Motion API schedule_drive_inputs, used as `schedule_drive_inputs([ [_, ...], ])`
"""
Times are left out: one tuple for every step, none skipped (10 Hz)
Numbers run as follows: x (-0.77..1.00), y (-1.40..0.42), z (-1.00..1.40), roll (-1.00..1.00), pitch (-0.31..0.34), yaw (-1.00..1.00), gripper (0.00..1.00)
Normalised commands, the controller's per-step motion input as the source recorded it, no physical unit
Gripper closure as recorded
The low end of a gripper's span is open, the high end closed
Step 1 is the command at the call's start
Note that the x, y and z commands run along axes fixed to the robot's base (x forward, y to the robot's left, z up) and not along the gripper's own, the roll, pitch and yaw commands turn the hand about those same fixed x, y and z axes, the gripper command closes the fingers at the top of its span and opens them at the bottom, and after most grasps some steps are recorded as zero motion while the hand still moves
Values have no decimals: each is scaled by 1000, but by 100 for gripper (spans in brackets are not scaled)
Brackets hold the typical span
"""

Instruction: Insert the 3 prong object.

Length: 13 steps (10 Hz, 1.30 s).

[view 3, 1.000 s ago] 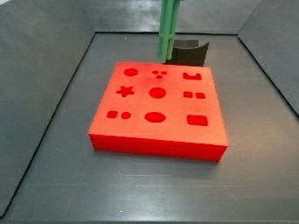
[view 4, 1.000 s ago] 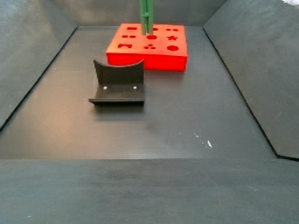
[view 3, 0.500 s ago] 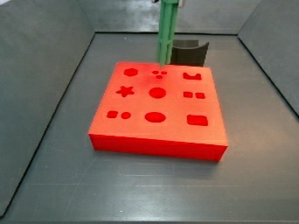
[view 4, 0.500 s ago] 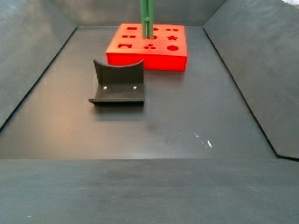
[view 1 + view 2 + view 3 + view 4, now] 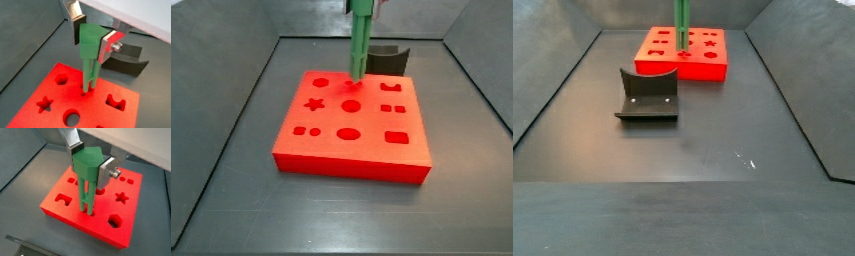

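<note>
My gripper [image 5: 90, 37] is shut on the thick top end of the 3 prong object [image 5: 88, 70], a bright green bar held upright; the same grip shows in a wrist view [image 5: 87, 170]. Its slim strips point down at the red block [image 5: 60, 107] with shaped holes. The tips hover just above the block's top at the small holes near its far edge [image 5: 354, 80]. In both side views the green bar [image 5: 681, 20] stands upright over the red block [image 5: 684, 55], and the gripper is mostly cut off at the frame top.
The dark grey curved fixture [image 5: 385, 57] stands just behind the red block, and in a side view [image 5: 647, 95] it lies in front of it. Grey walls slope up around the dark floor [image 5: 714, 140].
The green bar has come down a little and shifted slightly, so its tips are now just above the block's top. The block and fixture have not moved.
</note>
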Motion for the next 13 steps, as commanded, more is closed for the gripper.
schedule_drive_inputs([
  [-97,-74,-26,0,-49,54,100],
  [-97,-100,-14,0,-59,114,100],
  [-160,-66,-43,0,-77,140,100],
  [0,-14,-86,9,-87,323,100],
  [0,0,-57,14,-74,303,100],
  [0,-17,-6,0,-51,200,100],
  [0,-63,-3,0,-43,143,100],
  [0,-40,-60,0,-51,100,100],
  [0,-6,-89,6,-51,40,100],
  [0,0,-106,24,-46,46,100],
  [0,0,-86,13,-36,20,100],
  [66,0,-43,0,-20,29,100],
  [137,0,-46,0,-27,57,100],
])
